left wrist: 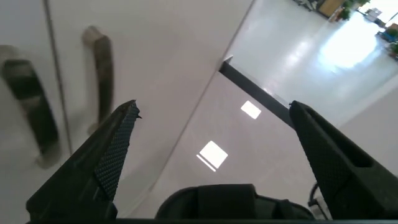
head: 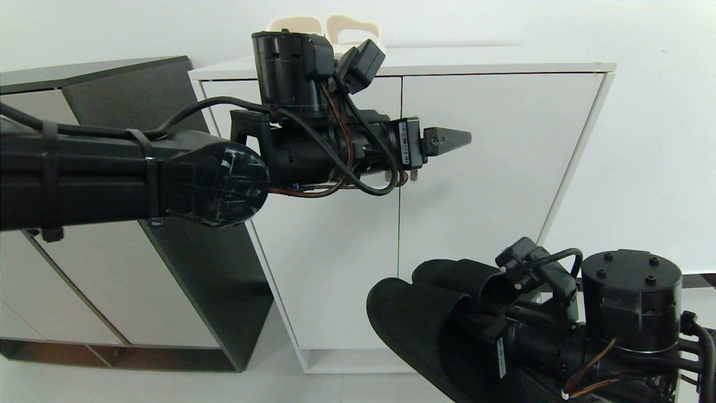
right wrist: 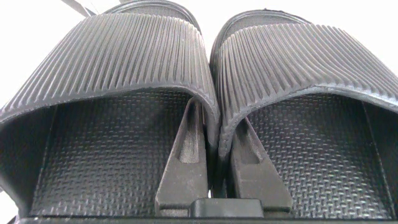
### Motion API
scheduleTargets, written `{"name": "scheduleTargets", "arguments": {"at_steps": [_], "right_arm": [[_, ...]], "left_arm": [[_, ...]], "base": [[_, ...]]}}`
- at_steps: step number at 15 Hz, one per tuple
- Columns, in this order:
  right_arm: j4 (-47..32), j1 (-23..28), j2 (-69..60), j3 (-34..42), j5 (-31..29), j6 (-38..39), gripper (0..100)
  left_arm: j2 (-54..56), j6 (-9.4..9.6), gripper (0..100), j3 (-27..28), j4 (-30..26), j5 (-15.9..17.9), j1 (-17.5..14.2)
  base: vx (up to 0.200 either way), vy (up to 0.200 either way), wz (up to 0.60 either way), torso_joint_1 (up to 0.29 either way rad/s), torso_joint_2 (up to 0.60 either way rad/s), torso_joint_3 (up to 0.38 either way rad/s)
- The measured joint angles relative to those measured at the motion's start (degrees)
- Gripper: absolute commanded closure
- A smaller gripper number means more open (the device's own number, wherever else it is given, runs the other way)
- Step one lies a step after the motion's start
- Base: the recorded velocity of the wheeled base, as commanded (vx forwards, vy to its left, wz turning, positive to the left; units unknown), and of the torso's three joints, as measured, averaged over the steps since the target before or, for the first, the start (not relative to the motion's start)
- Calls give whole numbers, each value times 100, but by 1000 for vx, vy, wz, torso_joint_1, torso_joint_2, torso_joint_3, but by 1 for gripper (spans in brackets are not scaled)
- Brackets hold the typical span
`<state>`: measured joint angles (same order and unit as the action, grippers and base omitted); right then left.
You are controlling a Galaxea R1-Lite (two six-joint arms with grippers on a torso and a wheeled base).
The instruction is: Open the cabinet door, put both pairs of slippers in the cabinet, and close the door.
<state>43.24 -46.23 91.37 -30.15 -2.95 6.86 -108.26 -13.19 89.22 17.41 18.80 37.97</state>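
The white cabinet point(head: 481, 224) takes up the centre of the head view w/ both doors shut and only a thin seam between them. A dark cabinet point(head: 190, 280) stands at its 9 o'clock, edge to edge. The left gripper point(head: 447, 140) hangs in front of the doors just past the seam, at approx. handle height. From its wrist cam the jaws stand wide apart w/ nothing between them. The black slippers point(head: 436, 313) sit at 5 o'clock of the head view, low and off the cabinet front, toes toward it. The right gripper point(right wrist: 216, 124) has its fingers narrow, pinching the two adjoining inner walls so the pair hangs as one. The white slippers point(head: 324, 28) rest on the cabinet top at 11 o'clock, behind the left wrist. The two door handles point(left wrist: 99, 68) flank the seam, close to one left finger but not inside the jaws. Judged step: door-opening, grasp not yet made, so the task is early, no pair stowed. The next move prob. needs the jaws lined up around one handle, then closing, then a pull along the door's arc. The right arm should keep the black pair out of the swing path.
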Motion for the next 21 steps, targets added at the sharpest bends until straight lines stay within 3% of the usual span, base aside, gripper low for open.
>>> {"name": "scheduleTargets", "arguments": {"at_steps": [6, 10, 11, 16, 21], "right_arm": [[2, 15, 11, 0, -5, 0, 100], [-2, 41, 11, -6, -5, 0, 100], [0, 45, 11, -4, 0, 0, 100], [-2, 45, -28, 149, 467, -16, 100], [2, 45, -328, 512, 1353, -407, 100]], "left_arm": [[-378, 127, 0, 336, -4, -446, -72], [-673, 134, 0, 658, -28, -468, -68], [-723, 137, 100, 724, -121, -455, -68], [-662, 129, 100, 625, -224, -455, -24], [-141, 99, 100, 24, -189, -325, 364]], "base": [[0, 0, 0, 0, 0, 0], [0, 0, 0, 0, 0, 0], [0, 0, 0, 0, 0, 0], [0, 0, 0, 0, 0, 0], [0, 0, 0, 0, 0, 0]]}}
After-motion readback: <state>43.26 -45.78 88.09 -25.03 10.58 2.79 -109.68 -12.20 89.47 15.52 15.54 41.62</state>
